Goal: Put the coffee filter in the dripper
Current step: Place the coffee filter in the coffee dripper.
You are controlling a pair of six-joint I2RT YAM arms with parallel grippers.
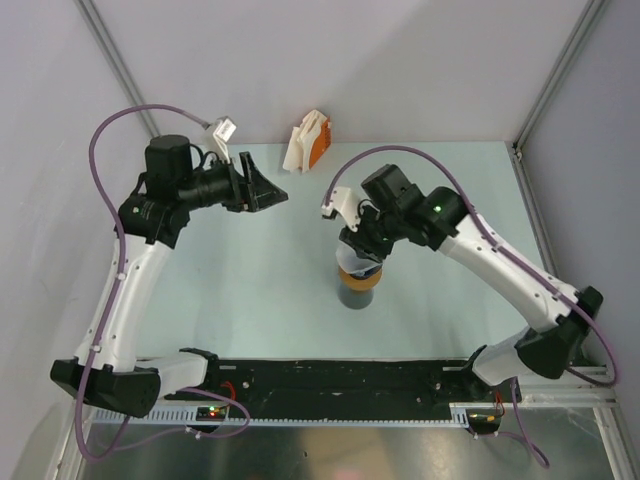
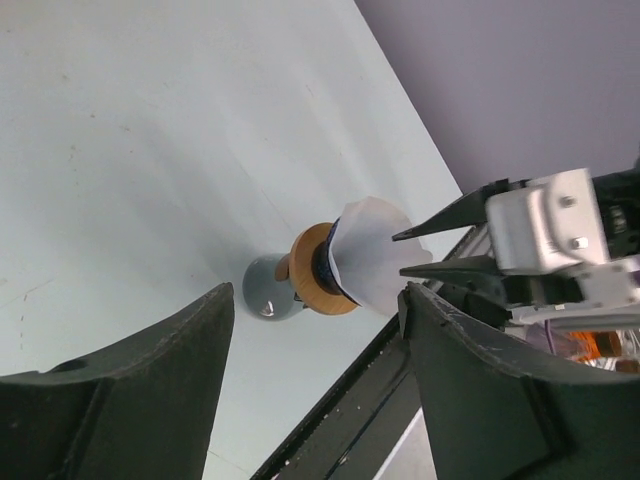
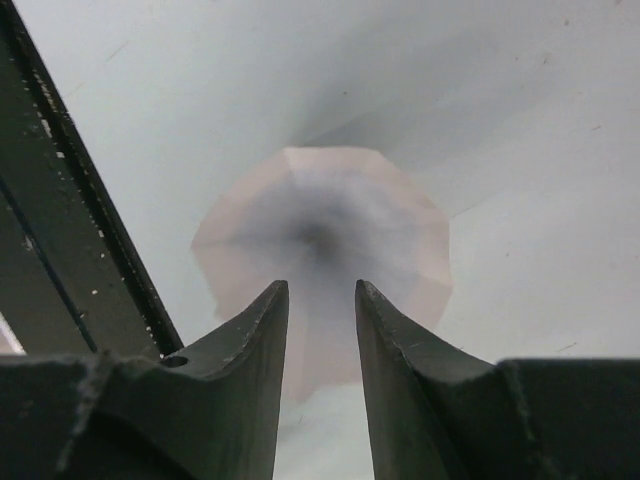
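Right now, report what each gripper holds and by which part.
Nothing is held. The left gripper is open in the air. The right gripper, jaws apart, hangs above the coffee filter seated in the dripper, nothing between them.

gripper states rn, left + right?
Left gripper: open, empty.
Right gripper: jaws slightly apart just above the coffee filter, nothing pinched between them.
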